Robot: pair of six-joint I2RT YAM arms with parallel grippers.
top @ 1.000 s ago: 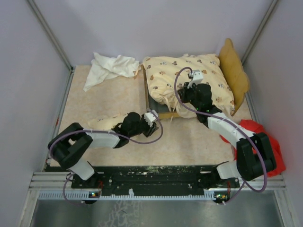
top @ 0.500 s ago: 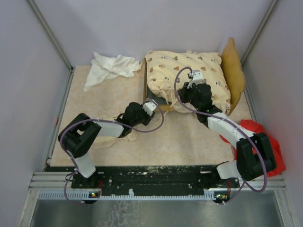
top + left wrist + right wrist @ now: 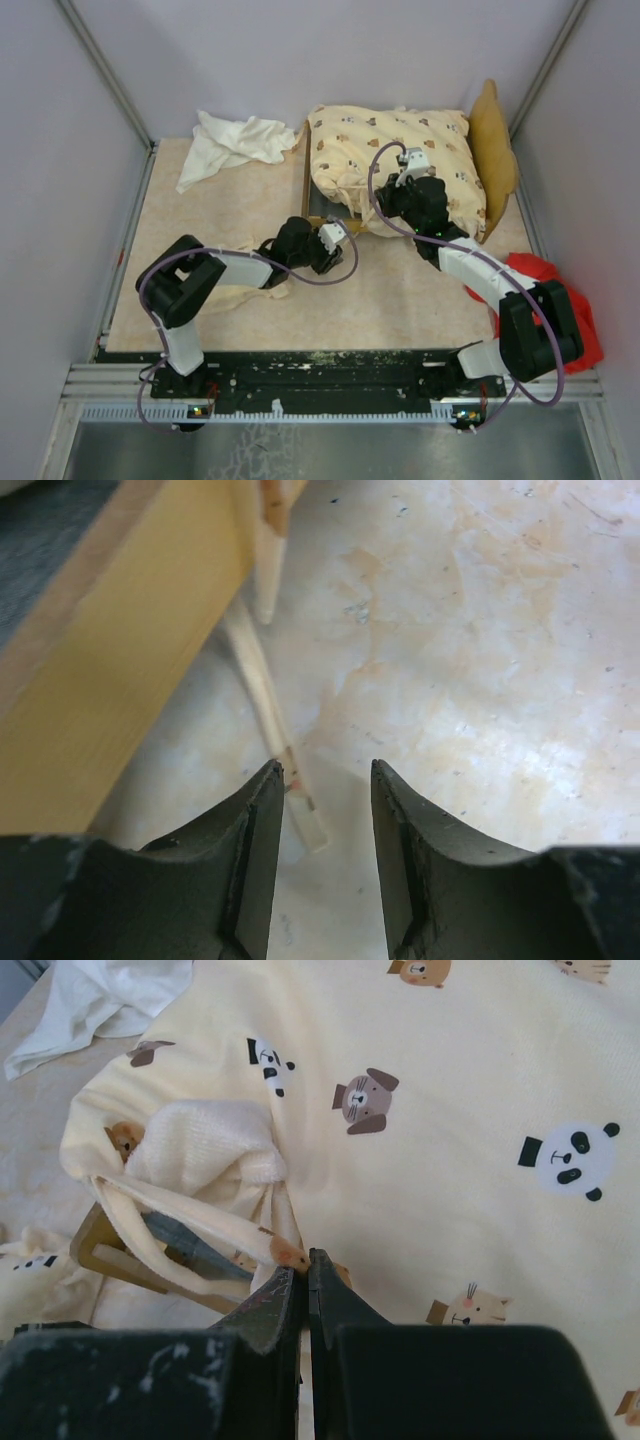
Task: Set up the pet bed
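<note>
a: how far along is the pet bed?

b: partway, i'd judge. the bed frame point(image 3: 307, 170) sits at the back right of the table point(image 3: 400, 300). the cream animal-print cushion point(image 3: 395, 150) lies on top and covers most of it. the cushion's near-left corner is bunched and lifted, so a patch of the dark grey base point(image 3: 175, 1235) shows there.

a: and the small pillow?

b: the small pillow point(image 3: 272, 290) is off the bed. it lies on the table under the left forearm, well apart from the headboard point(image 3: 495, 150). it looks as if the cushion's corner needs seating flat, and the pillow needs placing on the bed.

a: which way does the bed point?

b: its long axis runs across the table, left to right. the wavy headboard stands upright at the right end, near the right wall. the foot end faces left.

a: what are the grippers doing?

b: the left gripper point(image 3: 325, 770) hangs low over the table, just beside the left end of the frame's near rail. its jaws are partly spread with nothing between them. a thin pale strip point(image 3: 262, 685) lies on the table by one tip. the right gripper point(image 3: 305, 1260) is over the cushion's near edge with its jaws pressed together. it appears to pinch the end of the cushion's tie strap point(image 3: 190, 1215).

a: anything else?

b: a white cloth point(image 3: 235, 145) at the back left, and a red cloth point(image 3: 540, 270) by the right arm's base.
</note>
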